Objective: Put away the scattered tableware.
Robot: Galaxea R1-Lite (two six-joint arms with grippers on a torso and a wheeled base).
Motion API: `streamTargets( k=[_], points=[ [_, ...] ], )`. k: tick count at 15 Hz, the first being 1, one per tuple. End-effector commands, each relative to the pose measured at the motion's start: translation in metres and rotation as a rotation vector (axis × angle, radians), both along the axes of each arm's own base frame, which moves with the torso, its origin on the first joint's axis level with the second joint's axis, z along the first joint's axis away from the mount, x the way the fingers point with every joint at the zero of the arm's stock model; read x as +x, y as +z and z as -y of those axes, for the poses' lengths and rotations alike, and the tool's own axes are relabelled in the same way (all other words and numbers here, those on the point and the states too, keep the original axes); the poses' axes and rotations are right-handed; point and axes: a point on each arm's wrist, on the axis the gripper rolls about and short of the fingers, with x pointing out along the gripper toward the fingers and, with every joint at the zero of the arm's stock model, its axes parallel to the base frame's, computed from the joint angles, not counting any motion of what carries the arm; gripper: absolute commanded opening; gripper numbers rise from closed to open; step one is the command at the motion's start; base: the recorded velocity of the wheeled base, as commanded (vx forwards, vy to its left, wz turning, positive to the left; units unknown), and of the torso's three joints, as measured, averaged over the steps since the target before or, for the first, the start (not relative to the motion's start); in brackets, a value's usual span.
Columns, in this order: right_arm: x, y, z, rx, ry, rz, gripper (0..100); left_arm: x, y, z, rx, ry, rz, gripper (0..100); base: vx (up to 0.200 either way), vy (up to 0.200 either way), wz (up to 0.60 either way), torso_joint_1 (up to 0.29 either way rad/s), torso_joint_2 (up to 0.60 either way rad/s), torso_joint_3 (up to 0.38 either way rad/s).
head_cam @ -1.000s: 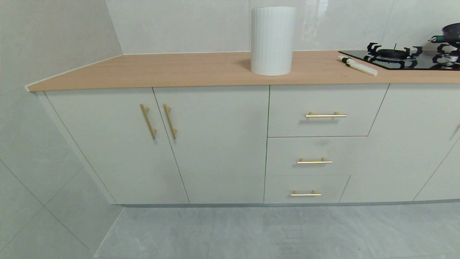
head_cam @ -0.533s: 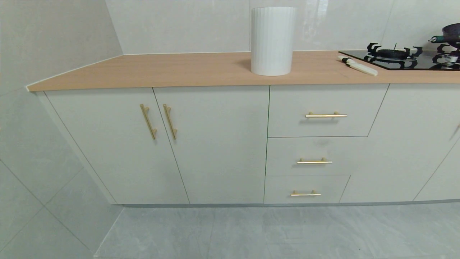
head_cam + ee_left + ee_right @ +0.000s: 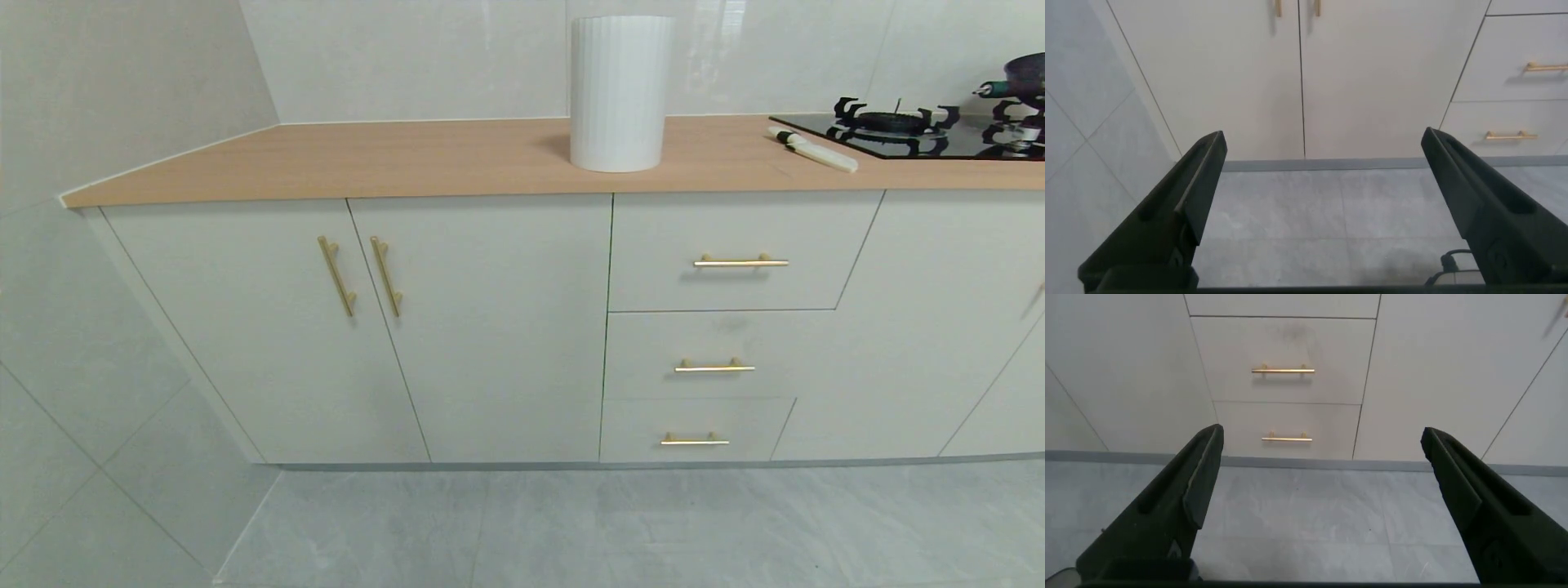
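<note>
One slim, cream-coloured utensil (image 3: 812, 149) with a dark band near its far end lies flat on the wooden surface (image 3: 408, 159), between the tall white ribbed holder (image 3: 619, 92) and the black hob (image 3: 906, 131). The left hand (image 3: 1323, 139) and right hand (image 3: 1321, 431) hang low over the floor (image 3: 1315, 220), facing the cabinets (image 3: 490, 327), each spread wide.

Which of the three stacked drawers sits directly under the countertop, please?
The top drawer: its front meets the wooden countertop; the middle drawer and bottom drawer lie below it, the last nearest the floor.
</note>
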Motion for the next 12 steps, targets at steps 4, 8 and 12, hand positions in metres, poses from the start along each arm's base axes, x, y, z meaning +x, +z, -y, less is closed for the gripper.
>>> streamTargets(
  k=[4,8,12],
  points=[
    [0.0004,-0.0008,0.0003,0.015,-0.011,-0.006,100,0.0000,0.0000,0.0000,-0.016,0.000,-0.001,100,0.000,0.000,0.00,0.000,0.00,0.000],
    [0.0003,-0.0004,0.0008,0.035,-0.037,-0.004,100,0.0000,0.0000,0.0000,-0.013,0.000,-0.001,100,0.000,0.000,0.00,0.000,0.00,0.000],
    [0.0003,-0.0004,0.0007,0.035,-0.032,-0.004,100,0.0000,0.0000,0.0000,-0.015,0.000,-0.001,100,0.150,0.000,0.00,0.004,0.00,0.004]
  ],
)
